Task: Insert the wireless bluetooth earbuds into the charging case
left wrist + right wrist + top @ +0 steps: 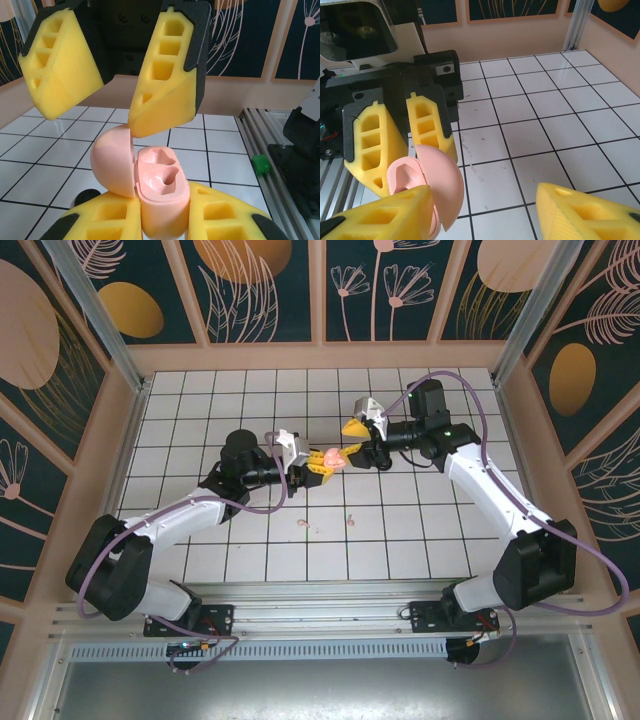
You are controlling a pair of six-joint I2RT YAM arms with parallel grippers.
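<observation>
**Charging Case Held Open: Preparing the First Earbud Pick**

**Status**
- The left gripper (pixel 165 222) is clamped on the base of the pink charging case (pixel 162 192) and holds it above the table (pixel 200 440), near the centre.
- The lid (pixel 112 160) stands open. Both wells look empty.
- The right gripper (pixel 102 120) hangs at the case, jaws apart, with the lid between them. One pad (pixel 160 100) sits at the lid's rim; contact cannot be confirmed.
- One pale earbud (pixel 305 524) and a second earbud (pixel 350 519) lie on the tiles on the near side, apart from the case.

**Procedure**
1. Keep the left clamp firm and the wells facing up.
2. Draw the right pad off the lid rim without knocking the lid shut.
3. Lower onto one earbud and grip across its body, leaving the stem free to enter its well.

**Caution:** The pieces are tiny against the foam pads, so they are likely to slip or twist.
</observation>
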